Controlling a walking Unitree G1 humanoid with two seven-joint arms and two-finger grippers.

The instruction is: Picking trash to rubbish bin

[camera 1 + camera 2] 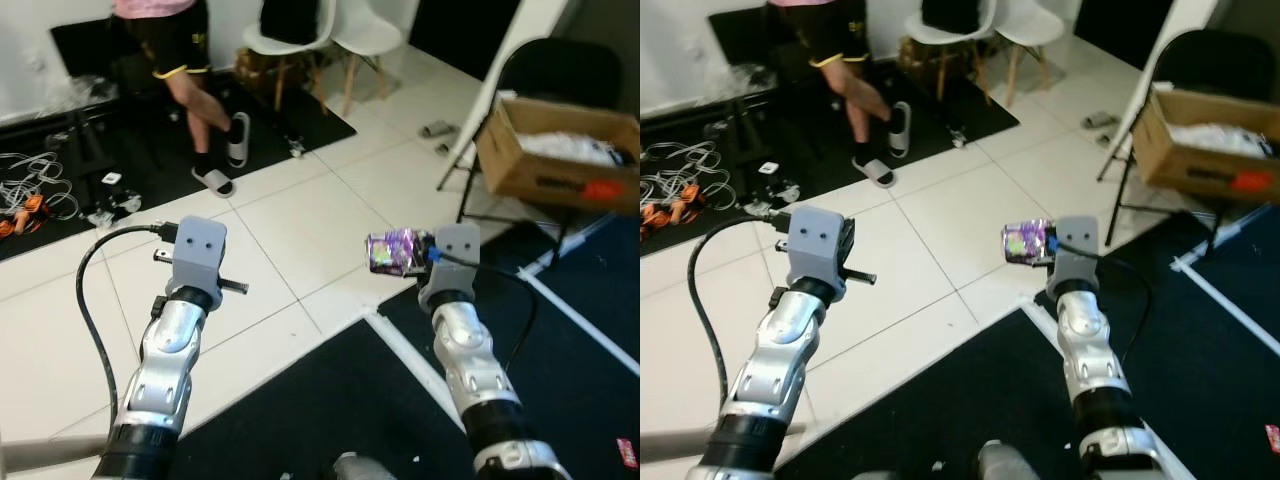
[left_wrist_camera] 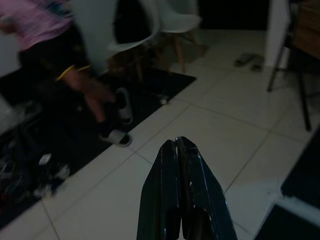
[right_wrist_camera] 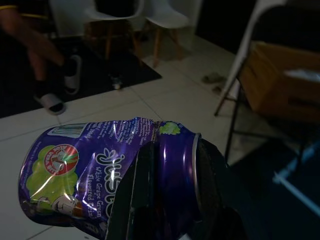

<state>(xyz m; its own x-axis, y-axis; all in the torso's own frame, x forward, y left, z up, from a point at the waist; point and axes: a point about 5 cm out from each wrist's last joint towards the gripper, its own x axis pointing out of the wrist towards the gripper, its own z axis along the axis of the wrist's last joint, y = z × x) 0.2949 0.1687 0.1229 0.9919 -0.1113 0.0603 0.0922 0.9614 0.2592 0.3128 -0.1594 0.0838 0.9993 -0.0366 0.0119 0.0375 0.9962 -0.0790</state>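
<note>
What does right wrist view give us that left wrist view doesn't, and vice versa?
Right wrist view: the right gripper clamped on a crushed purple can, with a cardboard box on a folding chair beyond it. Left wrist view: the left gripper with fingers pressed together, holding nothing. Both: the white tiled floor, white chairs, and a person's legs in slides on the dark mat.
</note>
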